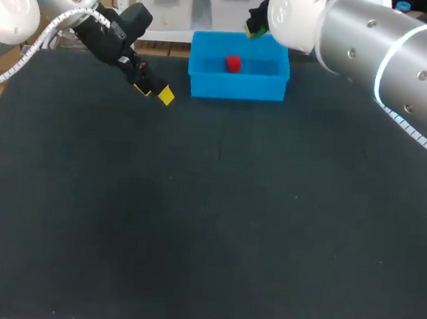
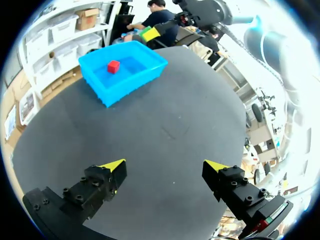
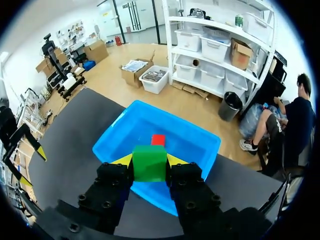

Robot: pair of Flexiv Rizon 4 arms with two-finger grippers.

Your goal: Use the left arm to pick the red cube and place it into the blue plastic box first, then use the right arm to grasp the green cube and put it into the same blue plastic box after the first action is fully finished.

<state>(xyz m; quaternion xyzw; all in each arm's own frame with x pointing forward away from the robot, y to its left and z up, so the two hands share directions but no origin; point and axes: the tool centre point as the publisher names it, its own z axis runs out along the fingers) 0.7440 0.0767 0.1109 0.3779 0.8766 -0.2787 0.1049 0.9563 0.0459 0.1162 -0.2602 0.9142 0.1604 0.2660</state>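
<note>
Green cube (image 3: 149, 162) before half-hidden red cube (image 3: 158, 139)

There is one tabletop (image 1: 208, 225), covered with a dark mat. On it I count one open rectangular box of blue plastic (image 1: 238, 87), at the far side. The cubes are two in total: one small red cube (image 1: 233, 63) and one small green cube (image 3: 149, 163). The robot arms are also two: one silver left arm (image 1: 63, 0) and one silver right arm (image 1: 370, 46). Each arm carries one pincer, so two pincers: the left pincer (image 2: 165, 167) and the right pincer (image 3: 150, 161). Each pincer has two black fingers (image 2: 100, 185) with yellow tips, four fingers together.
</note>
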